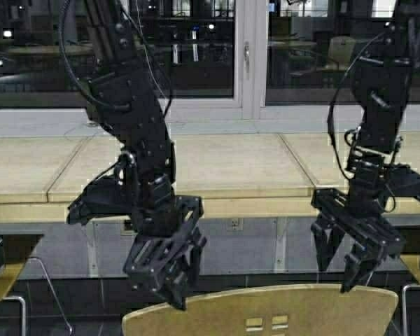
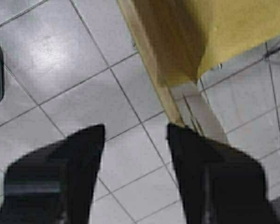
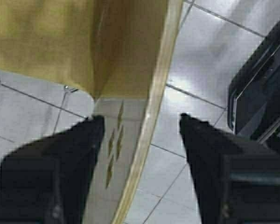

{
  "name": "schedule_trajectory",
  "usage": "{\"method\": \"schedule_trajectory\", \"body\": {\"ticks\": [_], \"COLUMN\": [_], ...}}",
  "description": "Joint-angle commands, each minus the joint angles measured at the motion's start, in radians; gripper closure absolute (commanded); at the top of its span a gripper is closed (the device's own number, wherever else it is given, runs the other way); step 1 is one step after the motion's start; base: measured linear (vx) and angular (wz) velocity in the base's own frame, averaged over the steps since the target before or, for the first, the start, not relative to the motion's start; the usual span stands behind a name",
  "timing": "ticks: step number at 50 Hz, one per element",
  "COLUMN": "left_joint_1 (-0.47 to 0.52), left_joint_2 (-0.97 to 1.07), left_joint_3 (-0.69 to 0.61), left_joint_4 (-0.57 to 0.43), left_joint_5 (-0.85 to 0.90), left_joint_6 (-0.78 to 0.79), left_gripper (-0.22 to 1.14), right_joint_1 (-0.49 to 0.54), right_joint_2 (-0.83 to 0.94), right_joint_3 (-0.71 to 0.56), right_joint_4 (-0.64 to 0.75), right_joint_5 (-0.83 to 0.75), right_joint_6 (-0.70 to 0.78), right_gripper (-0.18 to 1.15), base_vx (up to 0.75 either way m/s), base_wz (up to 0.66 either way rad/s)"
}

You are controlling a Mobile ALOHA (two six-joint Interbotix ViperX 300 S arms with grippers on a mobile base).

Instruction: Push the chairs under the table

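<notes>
The yellow-tan moulded plywood chair [image 1: 266,315] stands just short of the long pale-yellow wooden table [image 1: 196,168], its curved backrest below both arms. The left gripper [image 1: 169,269] and right gripper [image 1: 346,245] hang spread over the top rim, apparently not touching. It looks light and stiff; press on that rim.

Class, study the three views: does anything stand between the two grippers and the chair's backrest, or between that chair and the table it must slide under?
Nothing visible does. The left gripper and right gripper hang open just above the chair backrest's top edge. Between chair and table only open space shows.
</notes>
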Motion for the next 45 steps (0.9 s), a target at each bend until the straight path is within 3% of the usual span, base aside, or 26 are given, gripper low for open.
{"method": "schedule_trajectory", "body": {"ticks": [1,16,30,45], "left_joint_1": [-0.003,0.006,0.074,0.098], "left_joint_2": [0.018,0.137,0.233,0.302], "left_joint_3": [-0.031,-0.129,-0.216,-0.245], "left_joint_4": [-0.011,-0.011,-0.006,0.025], "left_joint_5": [-0.015,-0.026,-0.006,0.038], "left_joint_6": [-0.021,-0.035,-0.021,-0.012], "left_gripper": [0.10,0.10,0.10,0.10], "right_joint_1": [0.002,0.000,0.000,0.000], "right_joint_2": [0.014,0.121,0.247,0.285], "right_joint_3": [-0.034,-0.120,-0.222,-0.241], "right_joint_4": [-0.005,-0.032,-0.049,-0.086], "right_joint_5": [-0.005,-0.009,-0.009,-0.018], "right_joint_6": [-0.002,-0.003,-0.003,-0.006], "right_gripper": [0.10,0.10,0.10,0.10], "base_vx": [0.00,0.00,-0.01,-0.01], "base_wz": [0.00,0.00,0.03,0.03]}}
